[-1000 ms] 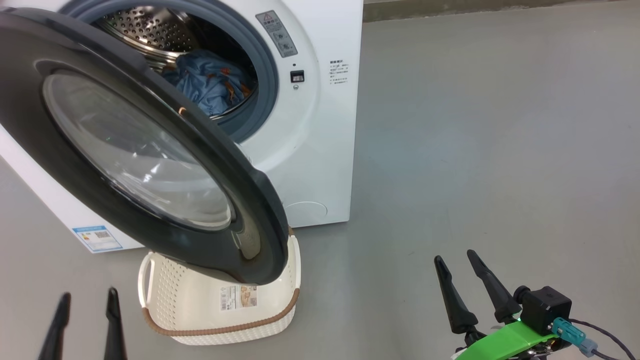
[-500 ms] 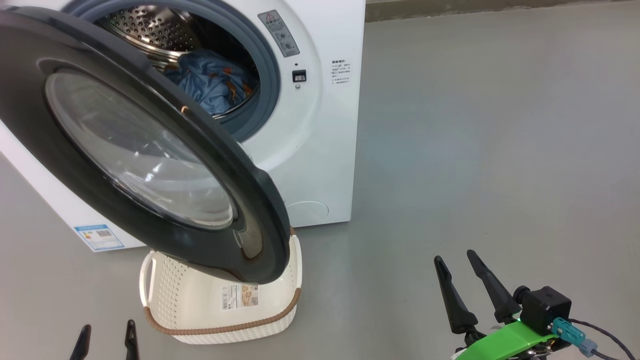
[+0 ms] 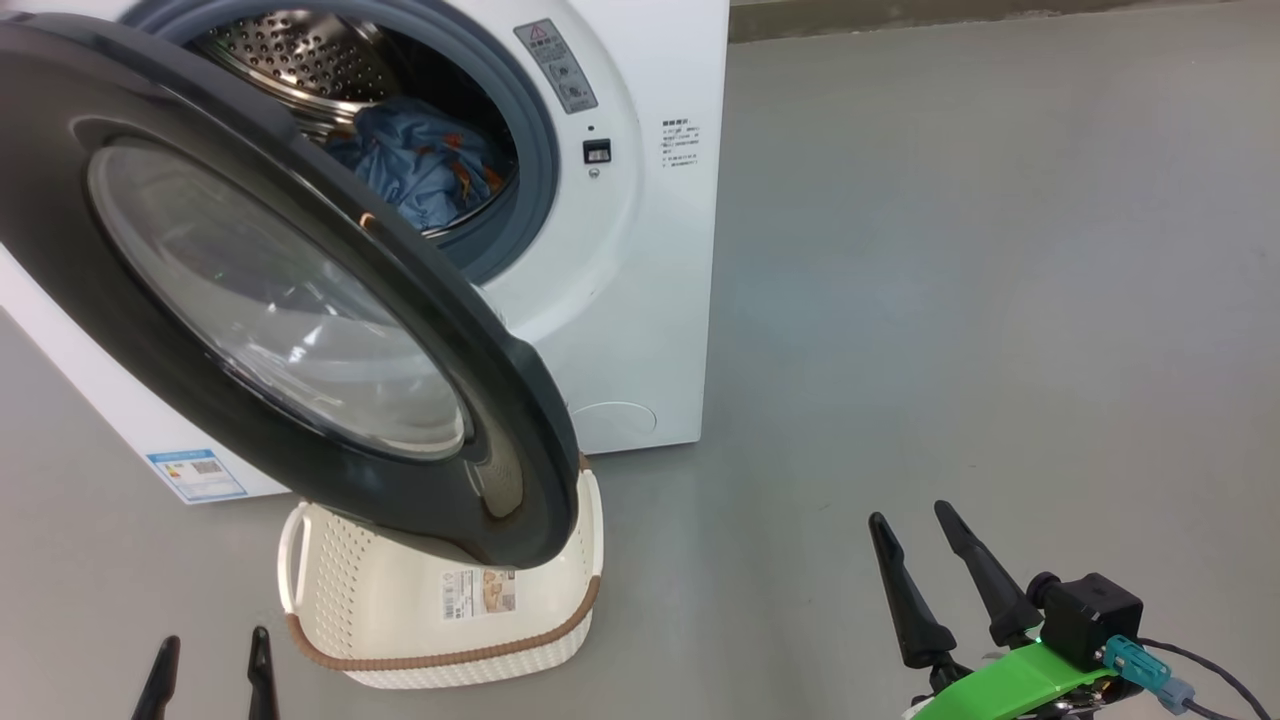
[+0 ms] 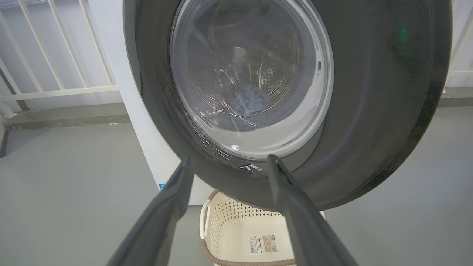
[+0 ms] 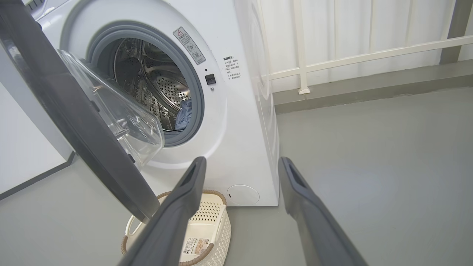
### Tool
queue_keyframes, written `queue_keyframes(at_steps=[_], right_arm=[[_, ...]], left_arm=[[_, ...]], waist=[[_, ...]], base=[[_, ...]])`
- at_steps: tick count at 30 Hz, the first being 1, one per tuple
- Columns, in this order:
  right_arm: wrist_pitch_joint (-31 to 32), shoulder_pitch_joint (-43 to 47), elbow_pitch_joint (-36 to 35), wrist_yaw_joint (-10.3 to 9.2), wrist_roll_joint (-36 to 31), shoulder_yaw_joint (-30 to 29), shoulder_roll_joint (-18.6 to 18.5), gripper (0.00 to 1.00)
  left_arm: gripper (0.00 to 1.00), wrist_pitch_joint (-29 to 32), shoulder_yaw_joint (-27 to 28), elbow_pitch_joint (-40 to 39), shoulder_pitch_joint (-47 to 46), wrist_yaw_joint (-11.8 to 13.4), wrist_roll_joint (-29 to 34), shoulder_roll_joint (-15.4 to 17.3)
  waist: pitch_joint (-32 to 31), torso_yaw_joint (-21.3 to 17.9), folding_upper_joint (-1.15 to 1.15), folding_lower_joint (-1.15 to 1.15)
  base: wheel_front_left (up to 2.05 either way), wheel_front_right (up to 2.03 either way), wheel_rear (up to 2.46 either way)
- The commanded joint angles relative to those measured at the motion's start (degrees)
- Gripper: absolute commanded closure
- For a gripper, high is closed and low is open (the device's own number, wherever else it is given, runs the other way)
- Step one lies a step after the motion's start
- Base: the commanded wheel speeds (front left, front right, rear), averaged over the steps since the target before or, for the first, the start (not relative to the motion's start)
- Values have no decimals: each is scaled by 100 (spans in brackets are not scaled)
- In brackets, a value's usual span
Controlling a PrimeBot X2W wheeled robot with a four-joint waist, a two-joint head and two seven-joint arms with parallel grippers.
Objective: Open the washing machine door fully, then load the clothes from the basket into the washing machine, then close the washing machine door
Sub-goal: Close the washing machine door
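Left gripper [image 3: 214,640] lower, clear of washing machine door [image 3: 270,300]

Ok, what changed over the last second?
The left hand dropped toward the head view's bottom edge, open and empty. The right hand, the glossy black round door, the blue clothes in the steel drum and the cream perforated basket stayed put.

You had the big round glossy black door [image 3: 270,300], clear glass at its centre, standing open off the big white front-loading washing machine [image 3: 640,300], its lower edge hiding part of the small cream-white perforated plastic basket [image 3: 330,580] on the grey floor [image 3: 950,300]. Light blue clothes with orange marks [image 3: 420,165] lay in the steel drum [image 3: 270,50]. Your left gripper [image 3: 215,637] and right gripper [image 3: 909,512] hung low, fingers apart, touching nothing.
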Motion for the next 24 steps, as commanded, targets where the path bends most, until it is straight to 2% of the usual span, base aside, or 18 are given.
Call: queue_keyframes(at_steps=[1, 24], right_arm=[[-68, -91, -118, 9, -54, 124, 8, 0], [-68, -52, -90, 9, -454, -2, 8, 0]], left_arm=[[0, -31, 190, -208, -234, 16, -37, 33], [0, -31, 109, -356, -212, 91, -52, 33]], waist=[[-5, 4, 0, 0], [-17, 33, 0, 0]], base=[[0, 0, 0], [0, 0, 0]])
